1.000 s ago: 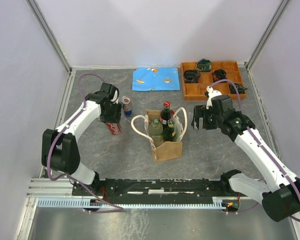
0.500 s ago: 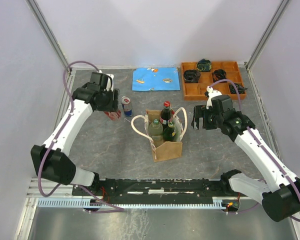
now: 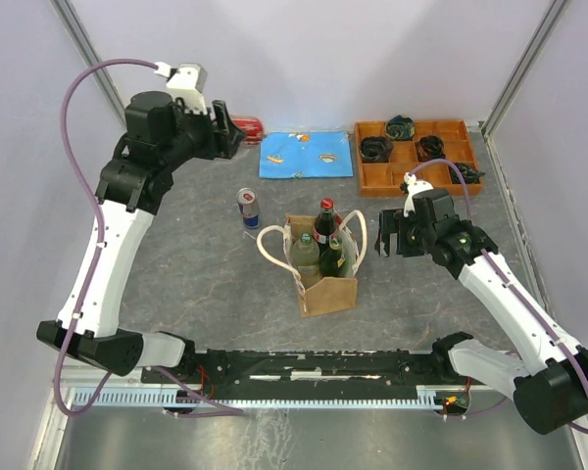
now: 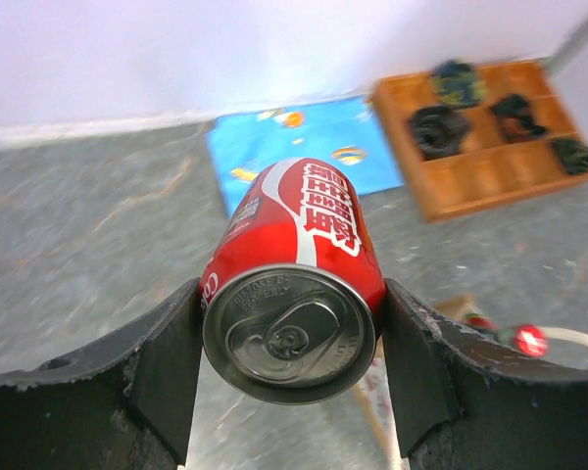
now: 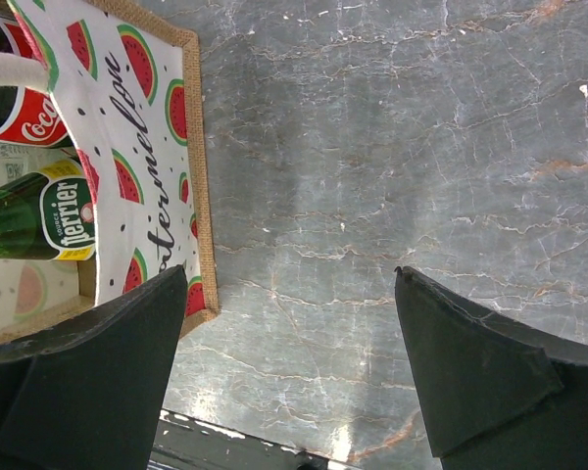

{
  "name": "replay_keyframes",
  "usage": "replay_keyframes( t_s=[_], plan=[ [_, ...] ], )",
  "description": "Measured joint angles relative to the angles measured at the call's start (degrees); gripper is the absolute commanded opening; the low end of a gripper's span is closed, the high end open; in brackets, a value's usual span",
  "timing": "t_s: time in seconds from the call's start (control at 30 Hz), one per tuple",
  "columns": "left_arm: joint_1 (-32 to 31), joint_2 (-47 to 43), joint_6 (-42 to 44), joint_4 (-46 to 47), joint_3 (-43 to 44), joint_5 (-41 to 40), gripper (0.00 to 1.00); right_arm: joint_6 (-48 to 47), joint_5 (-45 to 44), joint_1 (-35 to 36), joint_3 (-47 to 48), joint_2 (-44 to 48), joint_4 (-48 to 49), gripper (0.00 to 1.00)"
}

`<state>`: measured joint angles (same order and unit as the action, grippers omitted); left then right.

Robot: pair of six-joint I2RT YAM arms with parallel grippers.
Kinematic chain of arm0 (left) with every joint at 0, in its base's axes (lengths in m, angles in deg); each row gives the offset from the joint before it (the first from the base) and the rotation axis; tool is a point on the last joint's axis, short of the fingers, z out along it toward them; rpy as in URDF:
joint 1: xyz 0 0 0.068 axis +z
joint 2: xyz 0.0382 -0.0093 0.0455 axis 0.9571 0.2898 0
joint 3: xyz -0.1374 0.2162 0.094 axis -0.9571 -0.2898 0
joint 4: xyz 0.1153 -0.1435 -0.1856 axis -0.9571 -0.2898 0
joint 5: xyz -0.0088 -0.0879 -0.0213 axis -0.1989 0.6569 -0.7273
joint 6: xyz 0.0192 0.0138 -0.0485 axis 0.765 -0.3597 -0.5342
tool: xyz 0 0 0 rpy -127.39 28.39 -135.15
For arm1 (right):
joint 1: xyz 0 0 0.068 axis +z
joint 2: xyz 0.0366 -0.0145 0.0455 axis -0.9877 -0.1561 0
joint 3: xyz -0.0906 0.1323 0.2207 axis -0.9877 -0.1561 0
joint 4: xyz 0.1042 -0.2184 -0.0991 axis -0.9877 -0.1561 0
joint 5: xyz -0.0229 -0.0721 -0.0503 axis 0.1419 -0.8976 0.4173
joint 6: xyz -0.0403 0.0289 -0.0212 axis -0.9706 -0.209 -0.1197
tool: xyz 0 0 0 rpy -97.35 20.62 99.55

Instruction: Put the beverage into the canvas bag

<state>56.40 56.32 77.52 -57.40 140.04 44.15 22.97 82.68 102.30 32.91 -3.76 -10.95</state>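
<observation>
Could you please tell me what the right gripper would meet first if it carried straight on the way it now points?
Most likely the bare table: the open right gripper points down at it and nothing else shows in its way. The canvas bag stands just beside that line.

Robot lab cell: white walls and aluminium framing

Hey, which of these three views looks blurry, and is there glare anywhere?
Left wrist: the can is sharp, but the table and tray behind it are smeared. Right wrist: crisp, with a pale glare patch on the table near the bottom edge. Top view: sharp, evenly lit, only soft shadows.
</observation>
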Motion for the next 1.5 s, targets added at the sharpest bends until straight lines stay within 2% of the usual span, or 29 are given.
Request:
replay_keyframes(
  t_s=[0.13, 0.33, 0.53, 0.7, 1.0, 1.23, 1.5],
  plan=[
    [-6.1, 0.6, -0.5, 1.2, 0.0, 6.4, 0.03, 0.3, 0.0, 0.0, 0.0, 0.1, 0.0, 0.95],
    [-19.4, 0.8, 1.6, 0.2, -5.2, 14.4, 0.03, 0.4, -0.3, 0.0, -0.2, 1.7, -0.1, 0.95],
    [-26.9, 0.6, 7.2, -1.6, -10.4, 17.4, 0.03, 0.6, -0.9, 0.0, -0.2, 3.3, -0.6, 0.95],
    [-29.8, -0.3, 12.7, -2.9, -14.9, 16.7, 0.03, 0.6, -1.8, 0.0, -0.9, 4.7, -1.1, 0.95],
    [-33.8, -0.3, 21.0, -5.2, -17.6, 13.0, 0.03, 0.5, -2.0, 0.0, -1.2, 5.2, -2.1, 0.95],
    [-34.3, 0.1, 24.6, -5.3, -22.2, 8.4, 0.03, 0.1, -2.0, 0.0, -1.2, 5.2, -2.3, 0.96],
    [-34.4, 1.5, 27.4, -5.3, -23.3, 5.3, 0.03, -0.3, -2.0, 0.0, -2.0, 5.8, -2.7, 0.96]
  ],
)
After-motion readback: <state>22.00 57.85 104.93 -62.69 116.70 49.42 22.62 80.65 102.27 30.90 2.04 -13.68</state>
